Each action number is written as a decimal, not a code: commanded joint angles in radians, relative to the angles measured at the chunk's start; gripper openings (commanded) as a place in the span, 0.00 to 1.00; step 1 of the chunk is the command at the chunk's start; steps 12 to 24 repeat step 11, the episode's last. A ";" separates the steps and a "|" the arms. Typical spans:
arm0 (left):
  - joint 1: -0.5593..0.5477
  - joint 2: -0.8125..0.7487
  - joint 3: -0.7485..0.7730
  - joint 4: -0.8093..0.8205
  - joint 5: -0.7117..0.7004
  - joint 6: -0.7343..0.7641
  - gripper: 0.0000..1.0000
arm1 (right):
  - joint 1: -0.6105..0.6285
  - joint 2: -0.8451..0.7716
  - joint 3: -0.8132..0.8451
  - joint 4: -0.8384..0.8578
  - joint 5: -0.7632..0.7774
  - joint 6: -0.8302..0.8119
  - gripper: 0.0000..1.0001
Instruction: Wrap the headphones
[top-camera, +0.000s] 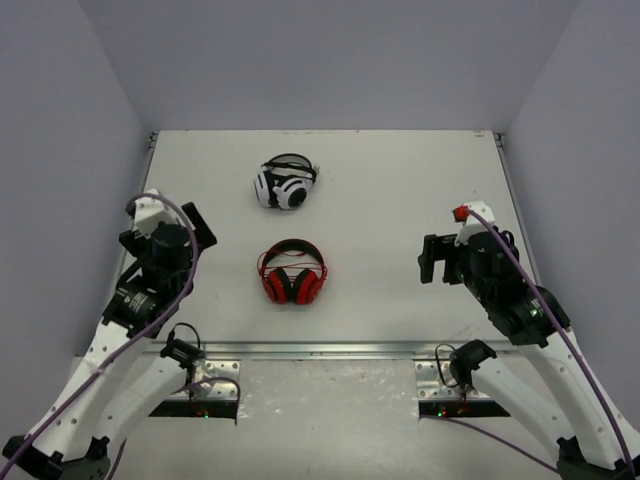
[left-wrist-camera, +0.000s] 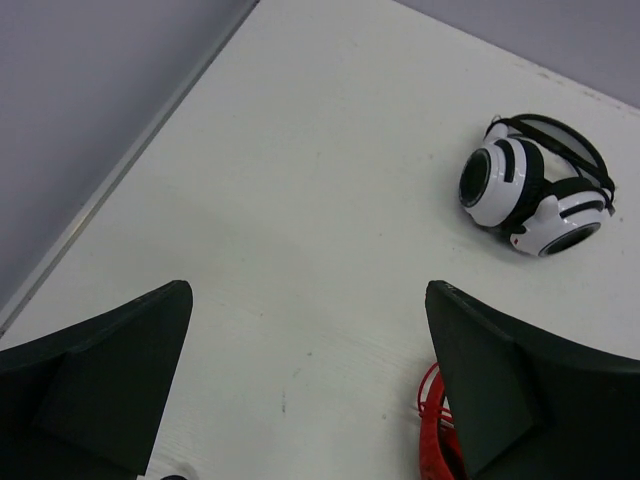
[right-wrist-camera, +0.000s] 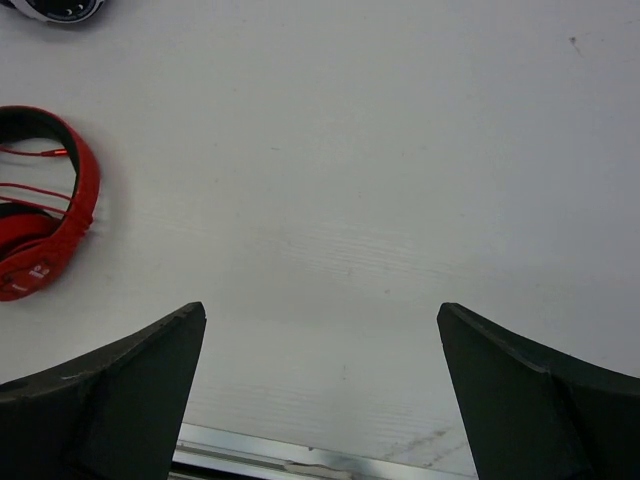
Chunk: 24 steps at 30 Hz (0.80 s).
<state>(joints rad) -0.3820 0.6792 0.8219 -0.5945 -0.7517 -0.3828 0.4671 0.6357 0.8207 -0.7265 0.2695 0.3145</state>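
Observation:
The red headphones (top-camera: 292, 273) lie flat in the middle of the table, red headband on the far side, with the thin red cable wound across them. Part of them shows at the bottom right of the left wrist view (left-wrist-camera: 435, 440) and at the left edge of the right wrist view (right-wrist-camera: 40, 205). My left gripper (top-camera: 200, 228) is open and empty, to the left of them. My right gripper (top-camera: 430, 260) is open and empty, to their right. Both hang above bare table.
White-and-black headphones (top-camera: 285, 183) lie farther back, also in the left wrist view (left-wrist-camera: 535, 187). The white table (top-camera: 400, 190) has raised edges at left and right and a metal rail (top-camera: 330, 349) along its near edge.

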 joint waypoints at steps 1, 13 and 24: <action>0.005 -0.136 -0.075 0.080 -0.069 -0.018 1.00 | 0.001 -0.048 -0.031 -0.021 0.090 -0.008 0.99; 0.006 -0.102 -0.092 0.104 0.003 0.018 1.00 | 0.001 -0.060 -0.098 0.025 0.102 0.023 0.99; 0.006 -0.102 -0.092 0.104 0.003 0.018 1.00 | 0.001 -0.060 -0.098 0.025 0.102 0.023 0.99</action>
